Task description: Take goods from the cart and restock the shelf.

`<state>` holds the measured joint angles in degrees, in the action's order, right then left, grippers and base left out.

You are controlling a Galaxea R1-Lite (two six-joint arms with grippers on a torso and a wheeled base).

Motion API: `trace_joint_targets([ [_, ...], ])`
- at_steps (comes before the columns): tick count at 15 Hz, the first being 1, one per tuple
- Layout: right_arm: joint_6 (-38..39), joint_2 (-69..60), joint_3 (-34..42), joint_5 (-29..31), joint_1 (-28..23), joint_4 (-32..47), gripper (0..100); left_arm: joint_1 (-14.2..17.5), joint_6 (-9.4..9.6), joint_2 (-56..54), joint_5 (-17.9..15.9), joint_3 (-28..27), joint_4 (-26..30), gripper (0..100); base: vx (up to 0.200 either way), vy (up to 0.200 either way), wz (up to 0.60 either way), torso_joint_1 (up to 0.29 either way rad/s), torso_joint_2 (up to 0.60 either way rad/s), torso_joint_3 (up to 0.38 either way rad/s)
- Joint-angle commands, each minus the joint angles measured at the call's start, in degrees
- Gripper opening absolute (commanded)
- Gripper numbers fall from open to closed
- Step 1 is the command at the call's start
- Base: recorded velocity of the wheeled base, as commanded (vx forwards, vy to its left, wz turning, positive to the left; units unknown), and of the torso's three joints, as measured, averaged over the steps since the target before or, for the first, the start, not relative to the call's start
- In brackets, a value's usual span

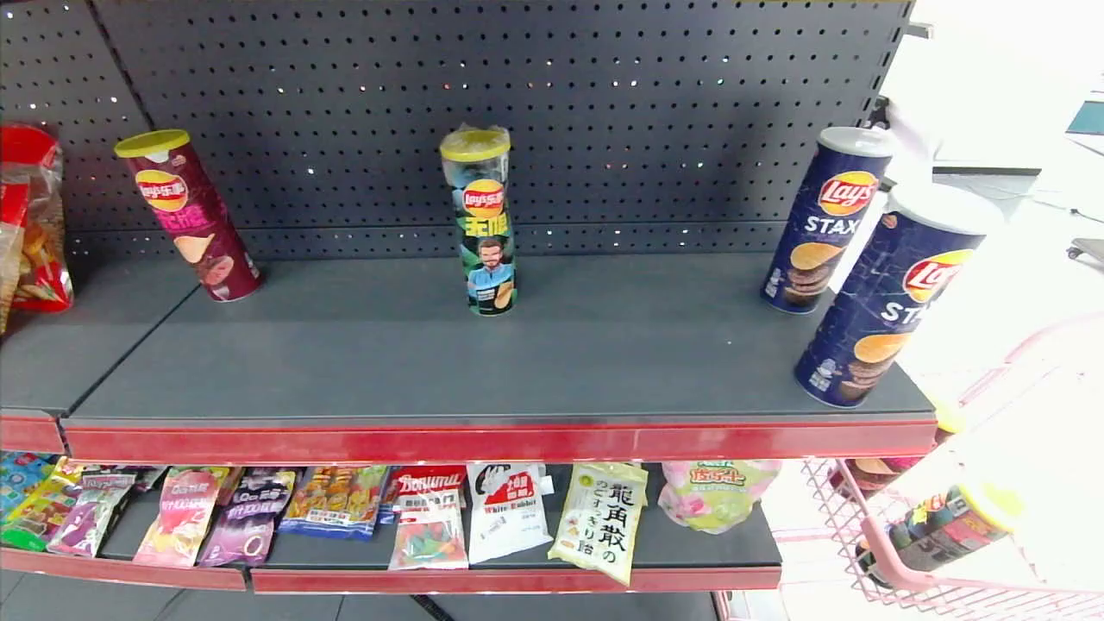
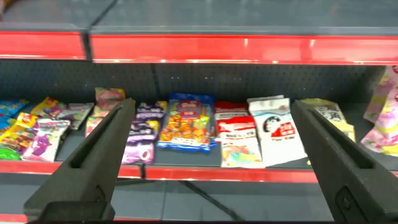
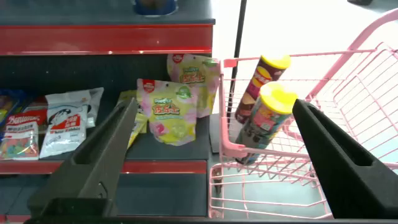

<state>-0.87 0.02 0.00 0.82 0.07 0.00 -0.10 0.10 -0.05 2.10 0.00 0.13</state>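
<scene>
On the upper shelf [image 1: 483, 371] stand a maroon chip can [image 1: 191, 217] at the left, a green and black can [image 1: 485, 222] in the middle and two dark blue cans [image 1: 824, 222] [image 1: 888, 297] at the right. The pink cart [image 1: 906, 580] is at the lower right, with yellow-lidded chip cans [image 1: 936, 526] lying in it. My left gripper [image 2: 212, 104] is open and empty, facing the lower shelf's snack bags [image 2: 186, 121]. Open and empty too, my right gripper [image 3: 214, 104] faces the cart's corner [image 3: 227, 149], with two yellow-lidded cans [image 3: 264, 121] [image 3: 260, 78] leaning inside, a little beyond the fingertips.
Several snack bags [image 1: 509, 509] lie in a row on the lower shelf [image 1: 517, 580]. A red snack bag [image 1: 30, 224] sits at the far left of the upper level. Wide bare gaps lie between the upper shelf's cans. Green and pink bags [image 3: 171, 109] lie beside the cart.
</scene>
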Motion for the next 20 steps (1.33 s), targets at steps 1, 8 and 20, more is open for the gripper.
trace_joint_targets([
  [1, -0.01, 0.06, 0.00, -0.03, 0.01, 0.00, 100, 0.01, -0.01, 0.05, 0.01, 0.00, -0.05, 100, 0.000, -0.200, 0.00, 0.002, 0.00, -0.002],
  [8, 0.07, 0.06, 0.00, 0.06, 0.01, 0.00, 100, 0.01, -0.01, 0.05, 0.01, 0.00, -0.05, 100, 0.000, -0.029, -0.43, 0.003, 0.00, 0.002],
  [20, 0.34, 0.06, 0.00, 0.15, 0.01, 0.00, 100, 0.01, -0.01, 0.05, 0.01, 0.00, -0.05, 100, 0.000, 0.000, -0.15, -0.017, 0.04, 0.025],
])
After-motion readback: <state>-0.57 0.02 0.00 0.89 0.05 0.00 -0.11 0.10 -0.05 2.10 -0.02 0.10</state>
